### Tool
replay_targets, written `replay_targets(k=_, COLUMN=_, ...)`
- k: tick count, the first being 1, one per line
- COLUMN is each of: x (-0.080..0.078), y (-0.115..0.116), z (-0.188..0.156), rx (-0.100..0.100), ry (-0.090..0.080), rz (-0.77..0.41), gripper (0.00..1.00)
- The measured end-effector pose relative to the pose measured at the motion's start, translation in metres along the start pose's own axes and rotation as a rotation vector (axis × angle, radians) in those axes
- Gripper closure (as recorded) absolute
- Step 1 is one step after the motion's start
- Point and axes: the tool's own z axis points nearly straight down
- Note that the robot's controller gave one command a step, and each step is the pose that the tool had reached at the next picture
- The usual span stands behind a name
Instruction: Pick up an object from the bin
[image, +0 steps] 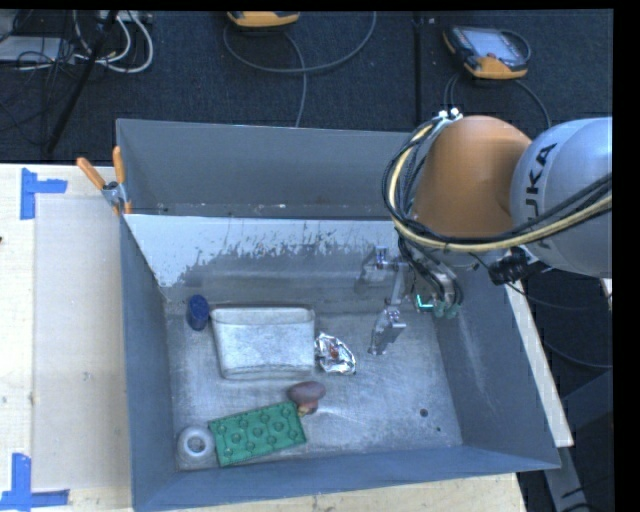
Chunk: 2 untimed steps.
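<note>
My gripper (382, 300) hangs over the right middle of the bin floor, its two fingers spread open with nothing between them. The lower fingertip (383, 335) stands just right of a small crumpled silver foil piece (335, 355), a short gap apart from it. Left of the foil lies a flat pale grey rectangular pad (262, 340). A brown rounded lump (307, 395) rests below the foil, touching the corner of a green studded plate (258, 433).
A small blue object (198, 312) lies at the pad's upper left. A white ring (195, 443) sits in the front left corner beside the green plate. The arm with its orange cover and cables comes in over the bin's right wall.
</note>
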Motion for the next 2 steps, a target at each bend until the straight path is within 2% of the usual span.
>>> replay_targets(k=1, x=0.018, y=0.031, z=0.111, rx=0.001, ry=-0.012, rz=-0.172, gripper=0.00)
replay_targets(k=2, x=0.023, y=0.012, z=0.109, rx=-0.002, ry=-0.018, rz=-0.309, gripper=0.00)
